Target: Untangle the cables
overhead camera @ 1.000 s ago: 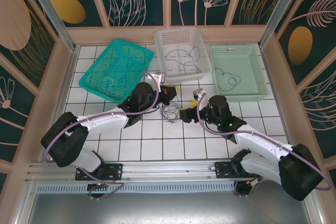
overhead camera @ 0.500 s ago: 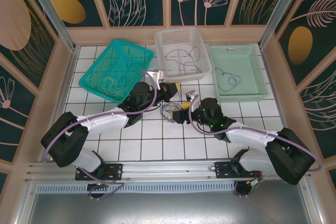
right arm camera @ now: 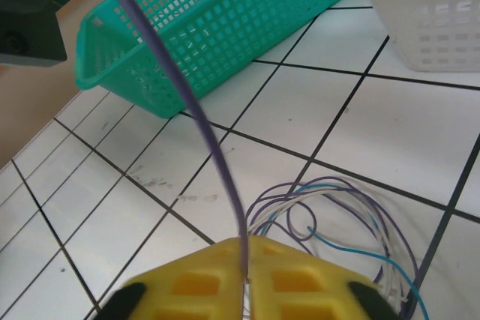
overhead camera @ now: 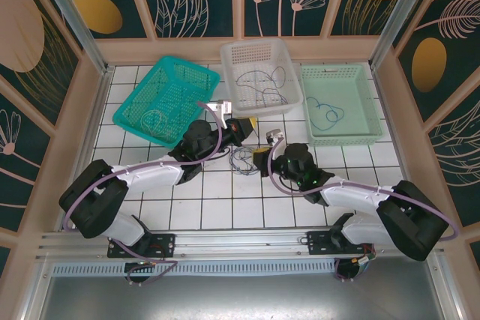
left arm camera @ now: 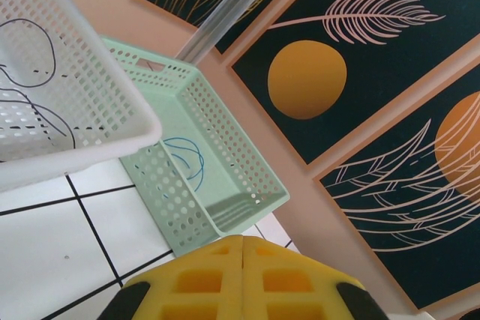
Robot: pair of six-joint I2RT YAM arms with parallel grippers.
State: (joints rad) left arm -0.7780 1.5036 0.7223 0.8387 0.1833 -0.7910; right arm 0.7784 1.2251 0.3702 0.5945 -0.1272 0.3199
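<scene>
Over the counter (overhead camera: 217, 204), the right pincer (right arm camera: 245, 256) is clamped on one purple strand of the cables (right arm camera: 330, 207); the left pincer (left arm camera: 242, 249) is closed, fingers touching.

Tangled cables (overhead camera: 241, 158) coiled on tiles, purple strand (right arm camera: 202, 125) taut

Purple, white, blue cables (overhead camera: 241, 159); teal basket (overhead camera: 182, 82)
</scene>
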